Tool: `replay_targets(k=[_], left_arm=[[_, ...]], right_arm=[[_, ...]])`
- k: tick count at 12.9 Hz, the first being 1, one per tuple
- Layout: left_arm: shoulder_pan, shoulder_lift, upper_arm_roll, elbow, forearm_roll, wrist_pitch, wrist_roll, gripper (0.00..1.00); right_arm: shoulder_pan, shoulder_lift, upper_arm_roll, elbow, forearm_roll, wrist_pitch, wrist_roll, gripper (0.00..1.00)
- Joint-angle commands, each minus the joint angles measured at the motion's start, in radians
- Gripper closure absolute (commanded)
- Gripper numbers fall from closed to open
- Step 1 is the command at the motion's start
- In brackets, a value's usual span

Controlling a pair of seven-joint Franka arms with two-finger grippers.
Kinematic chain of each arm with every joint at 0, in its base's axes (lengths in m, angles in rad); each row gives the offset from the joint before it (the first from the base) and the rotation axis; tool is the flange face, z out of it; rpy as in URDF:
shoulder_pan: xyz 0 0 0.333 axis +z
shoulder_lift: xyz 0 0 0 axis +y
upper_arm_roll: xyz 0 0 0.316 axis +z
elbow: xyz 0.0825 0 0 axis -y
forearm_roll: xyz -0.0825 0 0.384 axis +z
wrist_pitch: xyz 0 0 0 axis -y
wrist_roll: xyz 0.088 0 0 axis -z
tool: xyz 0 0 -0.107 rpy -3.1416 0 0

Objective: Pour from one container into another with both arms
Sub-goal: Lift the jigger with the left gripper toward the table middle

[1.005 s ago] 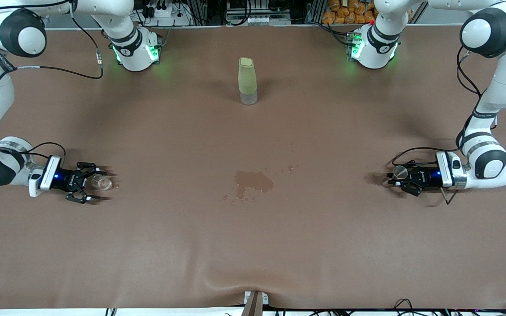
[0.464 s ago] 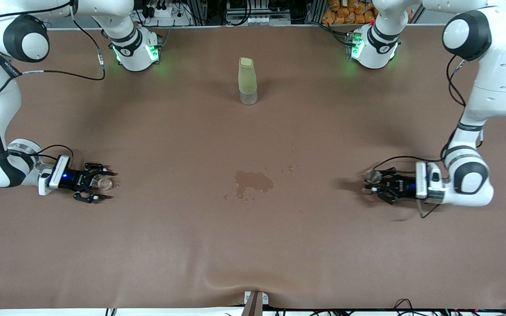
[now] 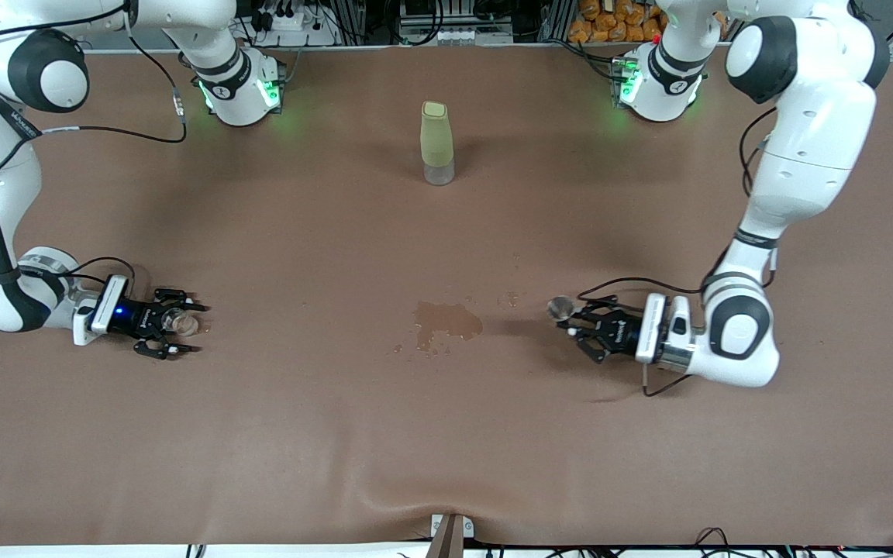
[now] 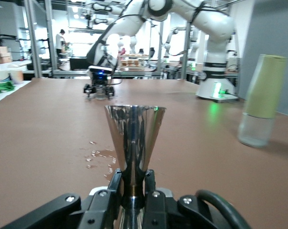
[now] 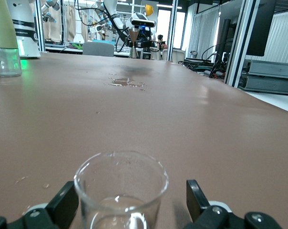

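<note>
My left claw (image 3: 570, 322) is clamped on the steel jigger (image 3: 560, 308) near the wet patch (image 3: 446, 321), while my right claw (image 3: 175, 324) stands wide around the unlifted glass cup (image 3: 180, 321), which I must grip next.

The steel jigger (image 3: 560, 308) (image 4: 134, 143) is a shiny hourglass of two cones, upright, its round rim on top, gripped at its narrow waist and raised over the table beside a wet spill patch. The small clear glass cup (image 3: 180, 321) (image 5: 120, 191) stands upright on the table toward the right arm's end, round rim up, nearly empty, with a few droplets just beside it.
</note>
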Motion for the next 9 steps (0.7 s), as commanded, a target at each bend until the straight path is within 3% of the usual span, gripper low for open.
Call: replay_targets(k=[1, 3, 5, 6, 8, 9], left_arm=[[-0.081, -0.004, 0.008, 0.038, -0.060, 0.090, -0.019, 1.00], [-0.132, -0.004, 0.011, 0.042, -0.180, 0.098, -0.025, 1.00], [-0.155, -0.002, 0.008, 0.043, -0.211, 0.098, -0.042, 1.00], [-0.176, -0.001, 0.008, 0.043, -0.260, 0.098, -0.042, 1.00], [-0.231, 0.005, 0.006, 0.043, -0.371, 0.099, -0.034, 1.00], [-0.262, 0.007, 0.008, 0.043, -0.430, 0.104, -0.034, 1.00]], right_arm=[[-0.004, 0.037, 0.007, 0.022, 0.028, -0.013, -0.069, 0.00], [-0.004, 0.042, 0.007, 0.022, 0.029, -0.013, -0.068, 0.00], [-0.007, 0.042, 0.007, 0.024, 0.029, -0.013, -0.065, 0.00], [-0.008, 0.042, 0.007, 0.024, 0.029, -0.013, -0.065, 0.07], [-0.008, 0.042, 0.007, 0.024, 0.028, -0.013, -0.066, 0.53], [-0.008, 0.042, 0.007, 0.022, 0.026, -0.015, -0.068, 0.65]])
